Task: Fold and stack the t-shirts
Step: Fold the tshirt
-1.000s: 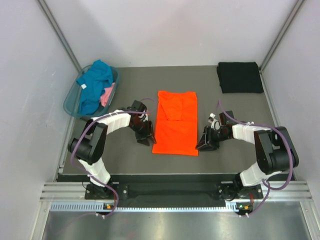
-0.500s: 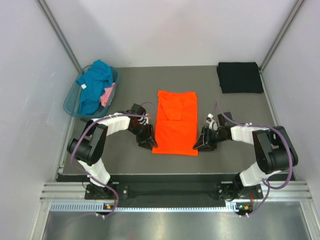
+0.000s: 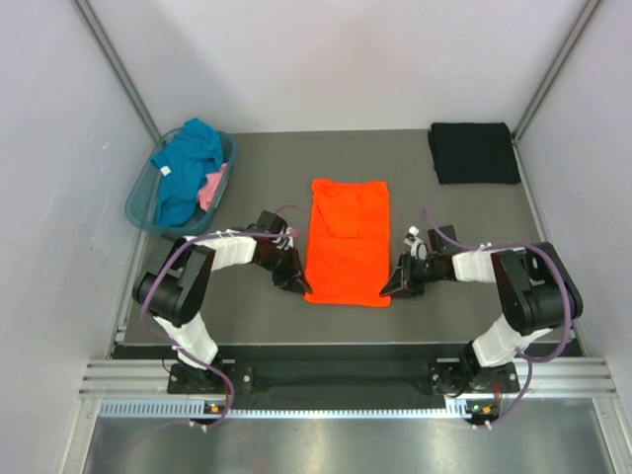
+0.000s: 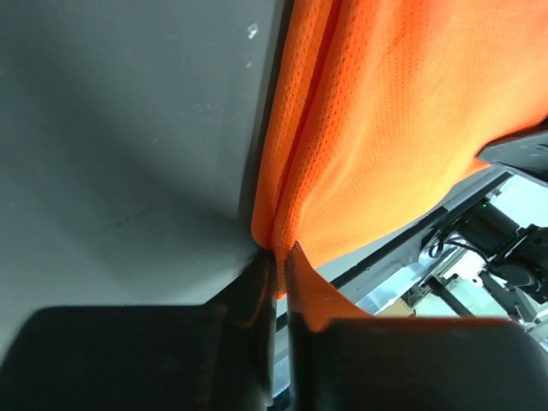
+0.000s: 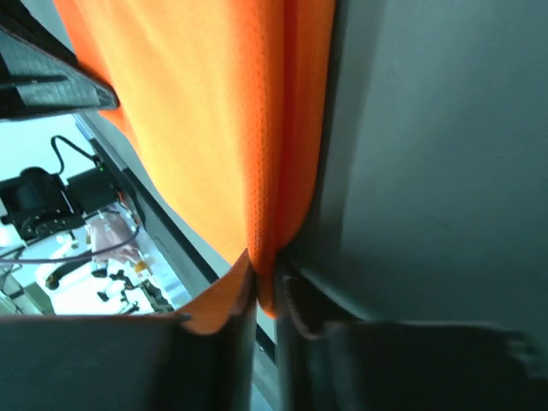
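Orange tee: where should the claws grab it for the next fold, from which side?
Likely the two near corners: left claw from the left edge, right claw from the right, low along the table. The orange tee lies flat, a narrow rectangle, so only edges can be pinched; both claws are shut there.

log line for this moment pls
phase: grasp for fold | left gripper: shut on orange t-shirt near-left corner | right gripper: shut on near-right corner | black t-shirt: folded, far right
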Robot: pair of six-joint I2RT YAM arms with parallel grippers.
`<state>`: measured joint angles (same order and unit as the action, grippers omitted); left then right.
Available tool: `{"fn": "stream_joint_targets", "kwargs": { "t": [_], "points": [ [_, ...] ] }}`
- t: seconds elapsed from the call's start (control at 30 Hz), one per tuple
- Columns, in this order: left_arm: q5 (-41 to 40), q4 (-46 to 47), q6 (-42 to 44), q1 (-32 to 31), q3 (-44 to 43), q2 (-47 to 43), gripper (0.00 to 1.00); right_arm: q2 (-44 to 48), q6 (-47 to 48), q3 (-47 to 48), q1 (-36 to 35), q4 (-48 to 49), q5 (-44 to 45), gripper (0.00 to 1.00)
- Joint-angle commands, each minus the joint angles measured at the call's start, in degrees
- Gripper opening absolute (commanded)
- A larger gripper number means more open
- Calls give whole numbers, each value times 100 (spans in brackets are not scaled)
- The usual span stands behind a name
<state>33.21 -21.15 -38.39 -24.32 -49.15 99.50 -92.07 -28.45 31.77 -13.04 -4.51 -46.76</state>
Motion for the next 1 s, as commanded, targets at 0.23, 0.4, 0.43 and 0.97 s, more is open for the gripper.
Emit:
{"fn": "stream_joint_targets", "kwargs": {
  "t": [0.23, 0.4, 0.43, 0.97],
  "points": [
    [-544, 946, -186, -29, 783, -976, 0, 944, 120, -680, -225, 469, 361, 0],
    [-719, 657, -379, -161, 1267, -2109, 0, 1937, 94, -970, -243, -172, 291, 0],
    [-737, 551, -458, -231, 1293, -2267, 0, 2087, 59, -1023, -261, -329, 291, 0],
    [-974, -442, -687, -495, 600, -2999, 0, 3416, -592, -849, -375, -1043, 396, 0]
  ]
}}
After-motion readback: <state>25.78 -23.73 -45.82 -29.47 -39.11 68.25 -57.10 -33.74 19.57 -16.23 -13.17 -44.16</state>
